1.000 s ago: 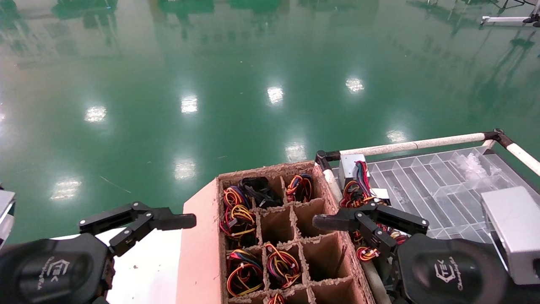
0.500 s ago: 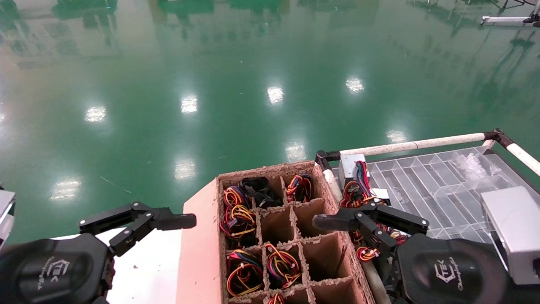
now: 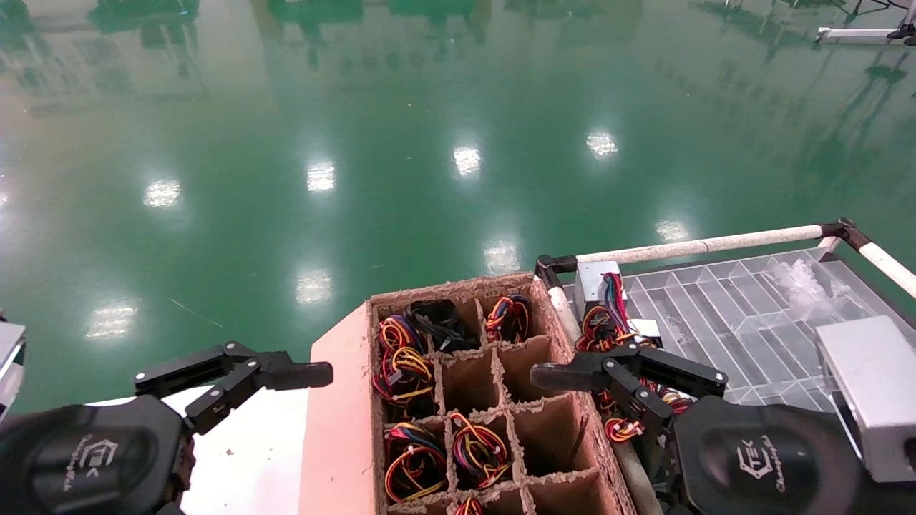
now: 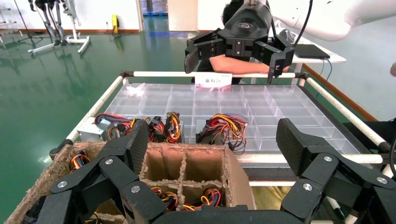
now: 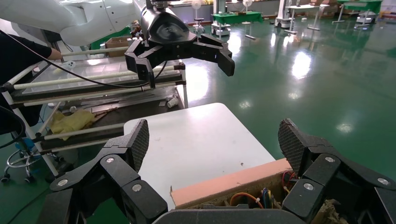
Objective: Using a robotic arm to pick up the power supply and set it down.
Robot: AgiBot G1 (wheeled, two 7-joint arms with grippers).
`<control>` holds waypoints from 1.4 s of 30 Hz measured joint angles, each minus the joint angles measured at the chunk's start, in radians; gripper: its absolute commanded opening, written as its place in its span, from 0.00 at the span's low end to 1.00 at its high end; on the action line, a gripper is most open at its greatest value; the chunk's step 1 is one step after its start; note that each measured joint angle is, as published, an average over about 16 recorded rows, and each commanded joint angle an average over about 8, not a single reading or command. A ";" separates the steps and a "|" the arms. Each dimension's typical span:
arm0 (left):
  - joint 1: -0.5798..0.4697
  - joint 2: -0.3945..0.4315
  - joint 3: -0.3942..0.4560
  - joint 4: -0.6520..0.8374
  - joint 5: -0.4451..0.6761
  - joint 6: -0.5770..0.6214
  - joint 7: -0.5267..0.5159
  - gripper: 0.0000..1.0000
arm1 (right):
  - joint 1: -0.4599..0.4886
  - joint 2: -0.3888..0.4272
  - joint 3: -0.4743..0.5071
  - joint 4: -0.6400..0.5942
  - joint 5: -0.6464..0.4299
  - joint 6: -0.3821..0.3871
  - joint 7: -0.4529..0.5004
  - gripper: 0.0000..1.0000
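We see the power supply (image 3: pixel 591 280) at center right, wires trailing, in the clear tray's (image 3: pixel 723 300) far-left corner beside the cardboard divider box (image 3: pixel 494 400). Right gripper (image 3: pixel 608 383) hovers just below it, fingers apart. Left gripper (image 3: pixel 236 375) lower left, also spread, over white table (image 3: pixel 250 450).

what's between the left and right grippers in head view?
In the head view, the brown cardboard divider box, its cells holding bundled coloured wires, sits between the open left gripper and the open right gripper.
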 measured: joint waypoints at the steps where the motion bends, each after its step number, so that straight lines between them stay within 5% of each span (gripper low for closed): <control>1: 0.000 0.000 0.000 0.000 0.000 0.000 0.000 1.00 | 0.000 0.000 0.000 0.000 0.000 0.000 0.000 1.00; 27: 0.000 0.000 0.000 0.000 0.000 0.000 0.000 1.00 | 0.000 0.000 0.000 0.000 0.000 0.000 0.000 1.00; 35: 0.000 0.000 0.000 0.000 0.000 0.000 0.000 0.00 | 0.000 0.000 0.000 0.000 0.000 0.000 0.000 1.00; 40: 0.000 0.000 0.000 0.000 0.000 0.000 0.000 0.03 | 0.000 0.000 0.000 0.000 0.000 0.000 0.000 1.00; 42: 0.000 0.000 0.000 0.000 0.000 0.000 0.000 0.27 | 0.000 0.000 0.000 0.000 0.000 0.000 0.000 1.00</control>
